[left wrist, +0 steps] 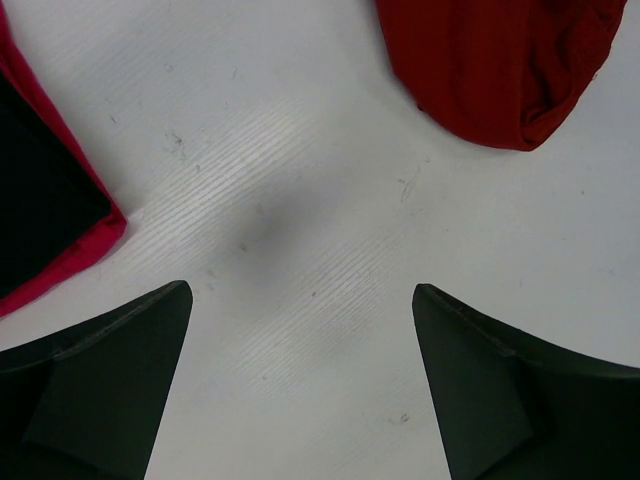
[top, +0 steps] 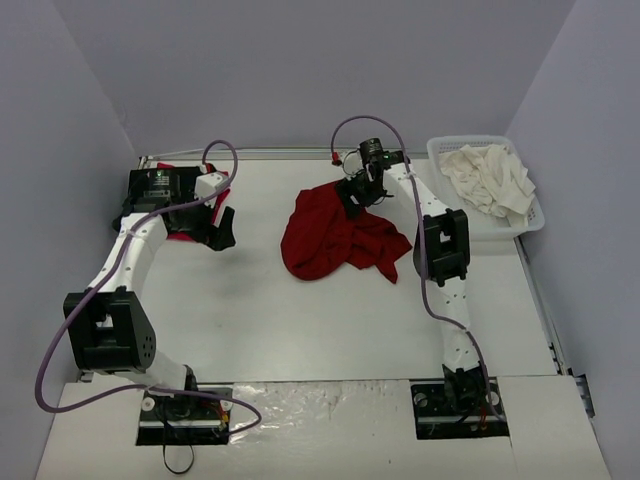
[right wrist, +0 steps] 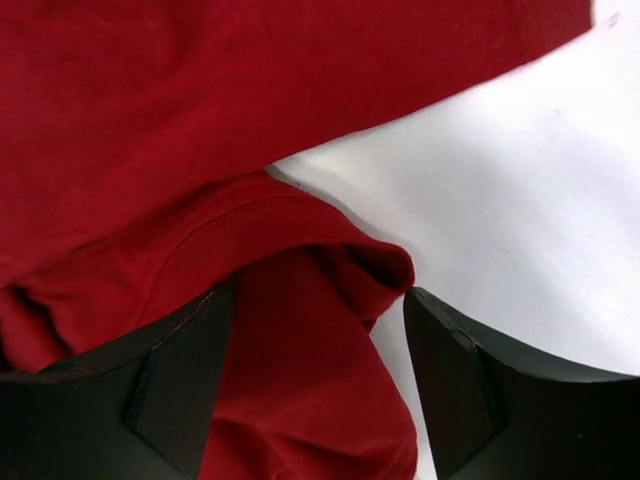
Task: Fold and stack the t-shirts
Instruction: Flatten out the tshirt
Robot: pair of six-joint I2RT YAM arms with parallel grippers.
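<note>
The dark red t-shirt (top: 335, 240) is lying crumpled on the bench (top: 250, 310), unfolded, the right gripper (right wrist: 320, 288) straddling its far edge; whether it is clamping is unclear. Far left, the left gripper (left wrist: 302, 288) is hovering wide open beside a folded black t-shirt (left wrist: 40, 190) and bright red t-shirt (left wrist: 85, 245); cream-white t-shirts (top: 490, 178) are waiting in the basket (top: 440, 150), far right.

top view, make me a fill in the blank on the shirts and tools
The cream shirts lie in the ___. A fold of the dark red shirt lies ___ the fingers of the right tool. The left tool has its jaws ___.
Missing: basket; between; open.
</note>
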